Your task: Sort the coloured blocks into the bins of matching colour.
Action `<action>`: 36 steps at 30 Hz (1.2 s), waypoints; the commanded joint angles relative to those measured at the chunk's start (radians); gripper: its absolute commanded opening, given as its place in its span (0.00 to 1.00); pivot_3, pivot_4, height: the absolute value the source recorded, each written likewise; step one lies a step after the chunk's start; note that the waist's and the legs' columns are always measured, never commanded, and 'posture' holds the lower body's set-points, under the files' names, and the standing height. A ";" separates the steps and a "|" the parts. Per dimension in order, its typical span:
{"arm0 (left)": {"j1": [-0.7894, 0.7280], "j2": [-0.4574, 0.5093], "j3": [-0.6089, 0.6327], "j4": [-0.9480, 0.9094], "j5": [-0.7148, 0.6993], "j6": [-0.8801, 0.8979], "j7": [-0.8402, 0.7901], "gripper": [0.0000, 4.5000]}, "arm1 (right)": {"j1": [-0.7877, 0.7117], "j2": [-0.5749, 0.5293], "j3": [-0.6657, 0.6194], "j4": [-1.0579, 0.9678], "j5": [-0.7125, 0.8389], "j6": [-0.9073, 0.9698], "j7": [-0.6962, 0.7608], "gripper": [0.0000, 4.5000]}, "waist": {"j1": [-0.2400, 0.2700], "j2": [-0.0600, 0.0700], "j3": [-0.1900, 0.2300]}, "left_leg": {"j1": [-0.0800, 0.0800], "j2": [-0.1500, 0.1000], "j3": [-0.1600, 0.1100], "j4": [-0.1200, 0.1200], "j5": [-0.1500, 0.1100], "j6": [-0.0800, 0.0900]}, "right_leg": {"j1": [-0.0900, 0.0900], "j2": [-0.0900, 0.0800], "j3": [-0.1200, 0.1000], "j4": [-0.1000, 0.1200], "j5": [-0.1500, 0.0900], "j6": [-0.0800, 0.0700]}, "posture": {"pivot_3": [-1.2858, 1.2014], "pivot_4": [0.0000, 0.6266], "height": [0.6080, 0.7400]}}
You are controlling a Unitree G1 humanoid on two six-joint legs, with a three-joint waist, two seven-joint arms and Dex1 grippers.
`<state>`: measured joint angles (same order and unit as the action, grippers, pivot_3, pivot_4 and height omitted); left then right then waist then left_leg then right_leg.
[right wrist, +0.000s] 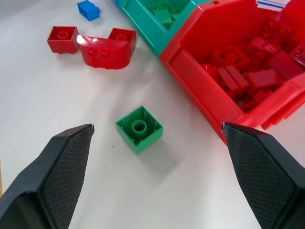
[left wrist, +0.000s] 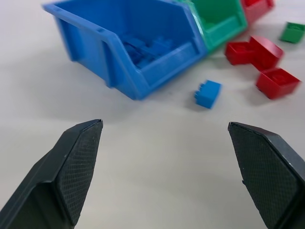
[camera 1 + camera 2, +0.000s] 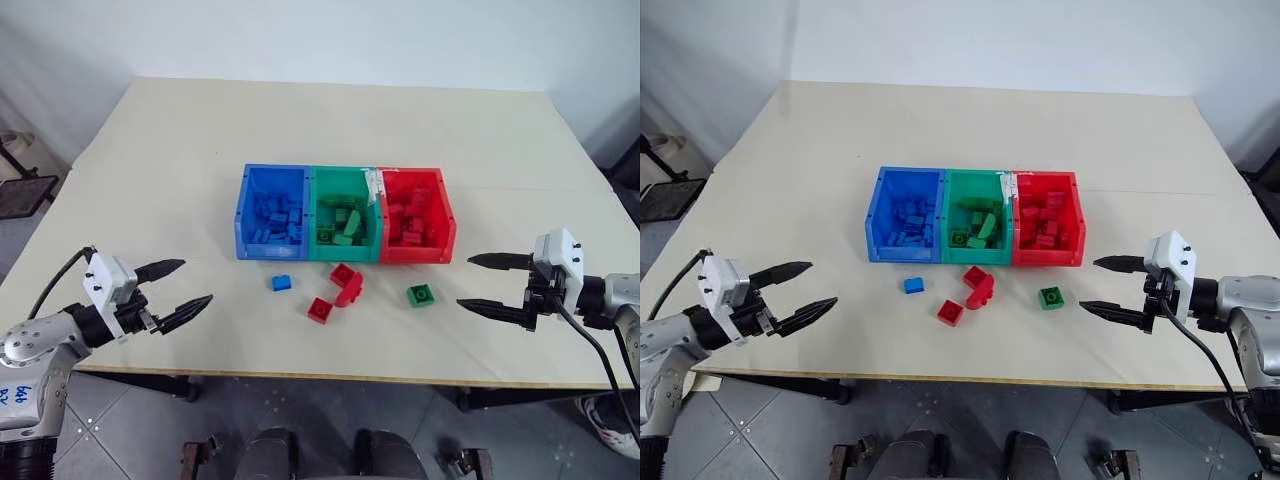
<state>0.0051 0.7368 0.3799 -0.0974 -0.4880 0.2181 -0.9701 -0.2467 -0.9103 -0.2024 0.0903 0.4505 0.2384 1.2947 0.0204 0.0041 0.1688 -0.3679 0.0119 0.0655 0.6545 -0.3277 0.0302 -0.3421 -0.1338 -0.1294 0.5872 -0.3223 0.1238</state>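
Hovering over the table's near right edge, the right gripper (image 3: 488, 283) has its fingers wide apart and holds nothing; the left gripper (image 3: 178, 291) waits the same way, also empty, at the near left edge. The green block (image 1: 139, 129) lies just in front of the right fingers, beside the red bin (image 3: 446, 225). The blue block (image 3: 282, 283) and three red blocks (image 3: 338, 290) lie between the bins and the near edge. I think the right gripper should descend straight, close on the flat sides, then carry the block to the green bin (image 3: 314, 210), not the blue bin (image 3: 241, 212).
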 commanded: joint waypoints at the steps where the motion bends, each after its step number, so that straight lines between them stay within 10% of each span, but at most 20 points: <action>1: -0.004 0.006 0.013 -0.005 -0.018 -0.003 -0.005 0.99 | -0.012 -0.019 -0.027 -0.001 0.002 -0.017 0.000 1.00 | 0.000 0.000 0.000 | 0.000 0.000 0.000 0.000 0.000 0.000 | 0.000 0.000 0.000 0.000 0.000 0.000 | 0.52 0.24 1.00; 20: -0.132 -0.007 -0.160 0.031 0.028 0.043 -0.039 0.99 | 0.255 -0.157 -0.118 -0.238 -0.024 0.306 -0.131 1.00 | 0.004 0.000 0.000 | 0.000 0.000 0.000 0.000 0.000 0.000 | 0.000 0.000 0.000 0.000 0.000 0.000 | 0.52 0.24 1.00; 36: -0.065 -0.026 -0.115 -0.039 -0.029 0.005 -0.080 0.99 | 0.003 0.184 0.214 -0.169 -0.172 0.234 -0.397 1.00 | -0.012 0.000 0.000 | -0.001 -0.001 0.000 0.001 0.000 -0.001 | -0.001 0.002 0.000 0.003 0.000 0.000 | 0.52 0.24 1.00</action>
<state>-0.0649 0.7000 0.2348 -0.0964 -0.4901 0.2270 -1.0527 -0.2340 -0.7312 0.0022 -0.0873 0.2894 0.5025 0.8994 0.0081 0.0045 0.1688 -0.3683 0.0115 0.0652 0.6556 -0.3276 0.0295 -0.3430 -0.1318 -0.1296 0.5901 -0.3224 0.1236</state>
